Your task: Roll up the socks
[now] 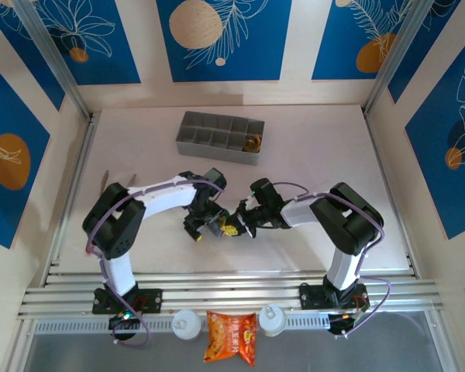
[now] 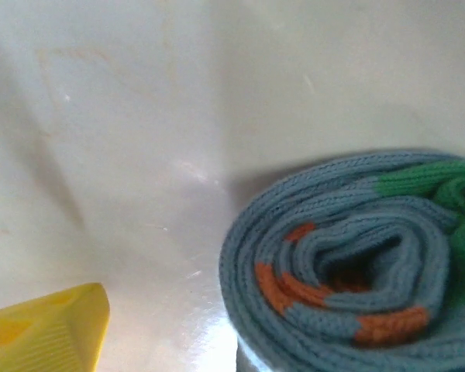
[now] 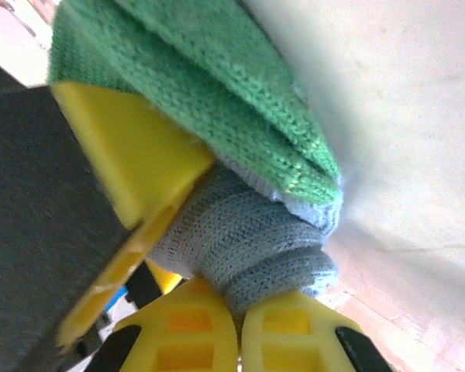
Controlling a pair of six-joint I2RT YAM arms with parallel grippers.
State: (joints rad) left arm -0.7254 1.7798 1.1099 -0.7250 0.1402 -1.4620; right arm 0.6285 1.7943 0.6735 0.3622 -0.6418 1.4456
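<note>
Right fingers [image 3: 187,335] tight on grey-blue sock roll [image 3: 252,244], spiral end toward left fingers [image 2: 45,335], gap unclear.

Both of my arms fold inward from their bases, elbows out, and the wrists meet at mid-table. The left arm [image 1: 151,198] reaches right; the left gripper [image 1: 202,226] tilts down with its jaws spread wide, one yellow finger [image 2: 50,333] apart from the grey-blue sock [image 2: 349,263]. The right arm [image 1: 325,213] reaches left. The right gripper [image 1: 243,225] is closed, fingertips [image 3: 294,333] pinching that sock.
</note>
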